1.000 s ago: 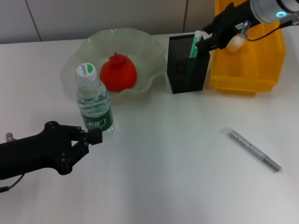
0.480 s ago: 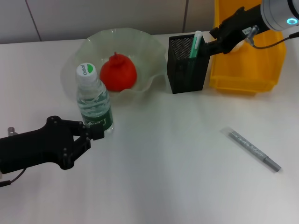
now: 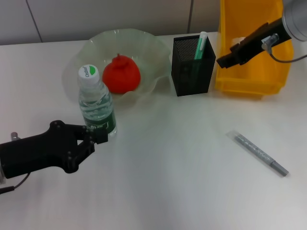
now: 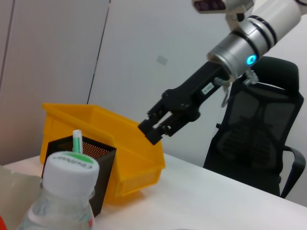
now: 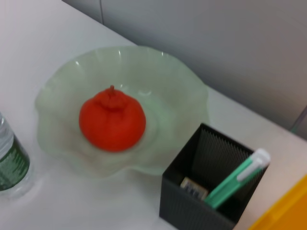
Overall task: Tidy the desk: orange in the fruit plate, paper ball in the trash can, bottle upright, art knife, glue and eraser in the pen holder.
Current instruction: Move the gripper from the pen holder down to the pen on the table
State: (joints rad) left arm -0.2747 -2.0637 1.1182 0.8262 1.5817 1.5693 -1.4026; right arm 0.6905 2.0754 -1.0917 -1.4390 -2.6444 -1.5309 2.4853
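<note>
One item left: art knife [image 3: 260, 154] lies on the desk, well below and apart from the right gripper [image 3: 225, 59].
Right gripper: empty, jaw opening unclear, beside the pen holder [image 3: 192, 67].
Left gripper [image 3: 94, 137]: near the upright bottle [image 3: 96, 104], not touching it.
Done: orange [image 3: 121, 74] in fruit plate [image 3: 153, 48].
Next: probably reach down to the knife.

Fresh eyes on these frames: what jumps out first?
Probably the orange, bright in the pale fruit plate at the back, with the upright bottle just in front. Next, the right gripper hanging in front of the yellow bin, beside the black pen holder with a green-and-white stick poking out. The left gripper hovers near the bottle.
</note>
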